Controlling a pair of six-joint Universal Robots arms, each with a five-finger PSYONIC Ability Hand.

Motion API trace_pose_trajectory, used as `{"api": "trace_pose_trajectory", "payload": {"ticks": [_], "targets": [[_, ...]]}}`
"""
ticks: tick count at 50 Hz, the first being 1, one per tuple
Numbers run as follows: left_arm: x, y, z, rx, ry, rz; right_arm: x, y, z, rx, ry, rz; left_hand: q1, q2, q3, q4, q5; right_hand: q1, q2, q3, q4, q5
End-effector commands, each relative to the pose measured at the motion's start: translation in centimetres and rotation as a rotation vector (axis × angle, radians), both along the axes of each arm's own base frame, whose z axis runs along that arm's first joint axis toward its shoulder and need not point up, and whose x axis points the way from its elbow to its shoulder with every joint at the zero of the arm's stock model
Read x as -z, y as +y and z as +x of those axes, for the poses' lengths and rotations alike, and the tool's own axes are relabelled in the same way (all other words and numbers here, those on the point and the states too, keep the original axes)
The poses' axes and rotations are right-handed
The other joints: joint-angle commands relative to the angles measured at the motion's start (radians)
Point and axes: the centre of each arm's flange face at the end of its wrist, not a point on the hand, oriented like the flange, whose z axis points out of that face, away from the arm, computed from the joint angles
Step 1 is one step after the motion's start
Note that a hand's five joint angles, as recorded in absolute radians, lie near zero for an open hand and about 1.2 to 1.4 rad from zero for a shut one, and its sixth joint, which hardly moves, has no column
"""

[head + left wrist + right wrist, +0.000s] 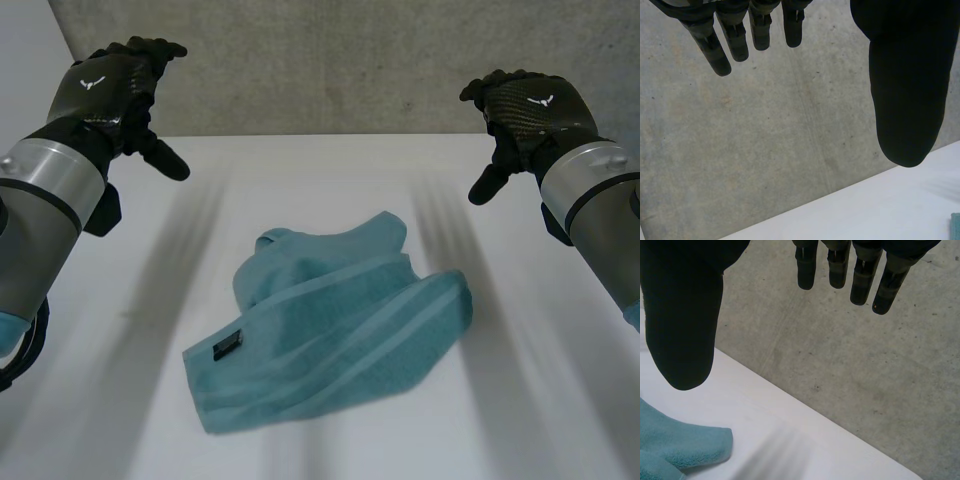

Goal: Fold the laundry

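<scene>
you're looking at a white table [330,165], smooth and matte, that runs out ahead of the left hand [108,88] and the right hand [532,108] and ends in a straight far edge beyond them. behind that edge, past both sets of fingertips, stands a grey concrete wall [330,60], rough and mottled, flecked with small dark pits and faint pale stains. from the left wrist you see a dim streak run down the concrete beyond the fingertips. outboard of the left hand, a paler, smoother surface [25,45] joins the concrete along a slanting line. the light on table and wall is soft and even.
</scene>
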Motion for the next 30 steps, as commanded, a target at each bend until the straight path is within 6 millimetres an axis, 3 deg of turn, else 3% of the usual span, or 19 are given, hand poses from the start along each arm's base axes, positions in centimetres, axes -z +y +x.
{"api": "trace_pose_trajectory", "payload": {"ticks": [1,8,10,11,13,16,19,24,27,29,30], "targets": [[0.7,-0.3,-0.1,0.0,-0.009,0.021,-0.1,0.0,0.1,-0.005,0.006,-0.008,0.033,0.039,0.038,0.038,0.012,-0.017,-0.041,-0.033,-0.051,-0.067],[2.2,-0.3,-0.6,0.021,-0.048,0.114,-0.2,0.4,0.6,-0.084,0.094,-0.013,0.074,0.08,0.079,0.079,0.053,-0.017,-0.041,-0.033,-0.051,-0.067],[3.3,0.7,-1.8,0.08,-0.078,0.18,0.6,0.4,0.5,-0.121,0.201,0.019,0.085,0.092,0.091,0.091,0.065,-0.017,-0.041,-0.033,-0.051,-0.067],[3.3,0.7,-1.8,0.081,-0.078,0.18,0.6,0.4,0.5,-0.121,0.201,0.019,0.085,0.092,0.091,0.091,0.065,-0.017,-0.041,-0.033,-0.051,-0.067],[5.0,1.8,-4.1,0.175,-0.105,0.23,1.0,0.9,0.4,-0.145,0.264,0.063,0.129,0.136,0.135,0.134,0.108,-0.017,-0.041,-0.033,-0.051,-0.067],[5.8,2.2,-5.1,0.214,-0.117,0.247,1.3,1.0,0.3,-0.148,0.271,0.091,0.165,0.171,0.17,0.17,0.144,-0.017,-0.041,-0.033,-0.051,-0.067],[7.5,2.4,-6.9,0.266,-0.141,0.279,2.9,1.1,0.2,-0.158,0.287,0.155,0.174,0.18,0.179,0.179,0.153,-0.017,-0.041,-0.033,-0.051,-0.067],[11.2,2.8,-9.9,0.342,-0.228,0.31,7.7,0.5,-1.1,-0.132,0.306,0.297,0.194,0.2,0.2,0.199,0.173,-0.017,-0.041,-0.033,-0.051,-0.067],[12.3,2.9,-10.6,0.357,-0.26,0.314,8.8,0.5,-1.1,-0.131,0.298,0.315,0.226,0.233,0.232,0.232,0.206,-0.017,-0.041,-0.033,-0.051,-0.067],[14.3,2.9,-11.6,0.378,-0.325,0.315,11.2,0.2,-1.3,-0.119,0.274,0.332,0.253,0.259,0.258,0.258,0.232,-0.017,-0.041,-0.033,-0.051,-0.067],[14.3,2.9,-11.6,0.378,-0.325,0.315,11.2,0.2,-1.3,-0.119,0.274,0.332,0.253,0.259,0.259,0.258,0.232,-0.017,-0.041,-0.033,-0.051,-0.067]]}}
